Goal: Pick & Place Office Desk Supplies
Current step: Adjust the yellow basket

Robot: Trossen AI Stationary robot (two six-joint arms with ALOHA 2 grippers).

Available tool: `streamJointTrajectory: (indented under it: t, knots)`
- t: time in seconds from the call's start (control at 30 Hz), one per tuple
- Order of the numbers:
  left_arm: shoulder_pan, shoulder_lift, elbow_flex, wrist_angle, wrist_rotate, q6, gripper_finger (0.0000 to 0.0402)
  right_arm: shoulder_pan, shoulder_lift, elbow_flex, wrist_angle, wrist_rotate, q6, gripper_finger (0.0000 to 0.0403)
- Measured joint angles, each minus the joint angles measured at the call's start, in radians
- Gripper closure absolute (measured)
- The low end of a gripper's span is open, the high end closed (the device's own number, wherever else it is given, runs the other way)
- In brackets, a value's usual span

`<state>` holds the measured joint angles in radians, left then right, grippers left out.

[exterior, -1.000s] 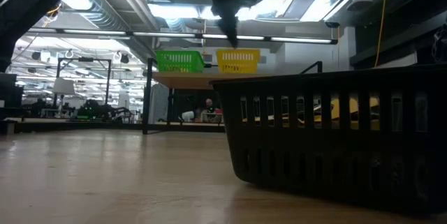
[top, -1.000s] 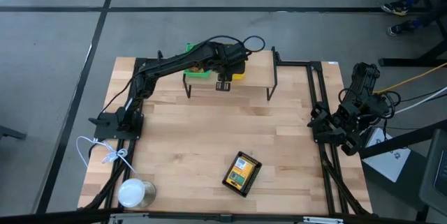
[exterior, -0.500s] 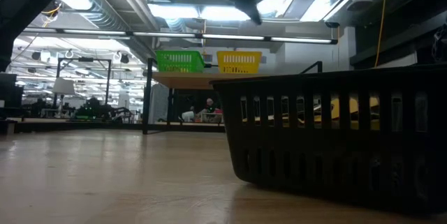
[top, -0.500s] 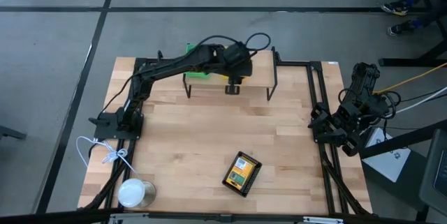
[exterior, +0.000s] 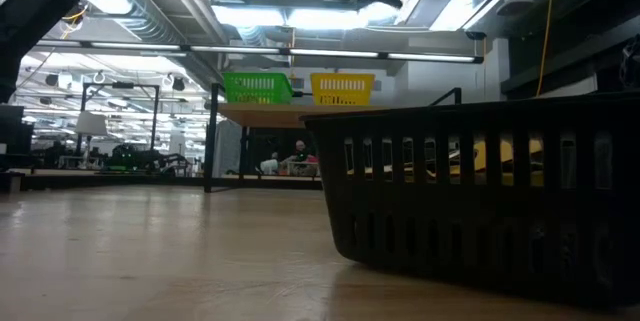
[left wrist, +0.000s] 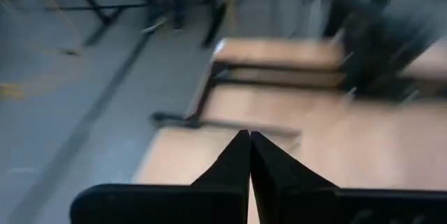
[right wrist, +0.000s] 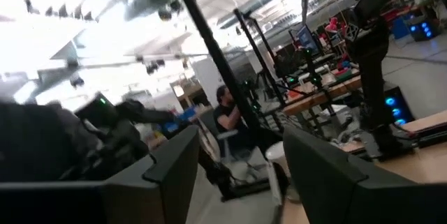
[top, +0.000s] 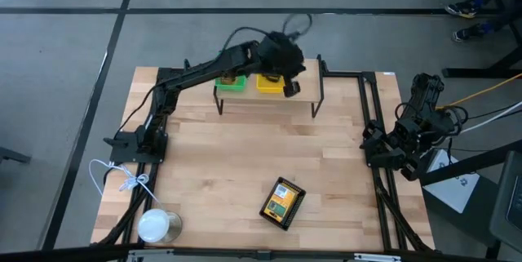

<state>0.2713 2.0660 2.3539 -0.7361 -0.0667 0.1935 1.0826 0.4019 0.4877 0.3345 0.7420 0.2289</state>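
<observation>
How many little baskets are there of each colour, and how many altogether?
Green rectangular plastic tray on the raised shelf: 1
Yellow rectangular plastic tray beside it on the shelf: 1
Black mesh rectangular tray on the table, holding a printed box: 1
Total: 3 trays

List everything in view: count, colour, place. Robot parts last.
Green tray: 1, green, on the raised shelf at the table's far side, partly under the left arm.
Yellow tray: 1, yellow, on the shelf beside the green tray.
Raised shelf: 1, wood top on black legs, far side of the table.
Black mesh tray: 1, black, near-centre of the table, holding printed yellow-green boxes.
White can: 1, near-left corner.
White cord: 1, left edge.
Left end effector: fingers shut, empty, above the shelf by the yellow tray.
Right end effector: open, arm folded at the table's right edge.
</observation>
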Motion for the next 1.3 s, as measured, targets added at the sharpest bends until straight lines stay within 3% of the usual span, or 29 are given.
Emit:
streamJointTrajectory:
  t: [0.1, 0.2, 0.37, 0.47, 0.57, 0.7, 0.8, 1.07, 1.3]
  knots:
    - [0.031, -0.038, 0.000, 0.087, 0.182, -0.188, 0.0396, -0.006, 0.005, 0.000, 0.071, 0.002, 0.049, 0.0191]
    - [0.036, -0.085, 0.001, 0.183, 0.288, -0.316, 0.0397, -0.007, 0.012, 0.000, 0.175, -0.011, -0.012, 0.0191]
    - [-0.001, -0.179, 0.001, 0.235, 0.329, -0.358, 0.0399, -0.023, 0.033, 0.000, 0.393, -0.044, -0.378, 0.0191]
    - [-0.032, -0.252, -0.001, 0.227, 0.319, -0.350, 0.0396, -0.063, 0.062, 0.002, 0.420, 0.072, -0.406, 0.0191]
    - [-0.079, -0.330, -0.050, 0.227, 0.232, -0.335, 0.0392, -0.138, 0.071, 0.003, 0.431, 0.207, -0.433, 0.0191]
    - [-0.165, -0.444, -0.185, 0.219, 0.059, -0.310, 0.0391, -0.253, 0.070, 0.004, 0.446, 0.173, -0.409, 0.0191]
    - [-0.237, -0.551, -0.353, 0.294, -0.072, -0.316, 0.0394, -0.332, 0.068, 0.005, 0.422, 0.078, -0.352, 0.0191]
    - [-0.422, -0.810, -1.005, 0.776, -0.290, -0.415, 0.0391, -0.571, 0.158, 0.009, 0.341, -0.154, -0.141, 0.0191]
    - [-0.528, -0.918, -1.372, 0.969, -0.443, -0.604, 0.0397, -0.824, 0.405, 0.223, 0.087, -0.482, 0.045, 0.0191]
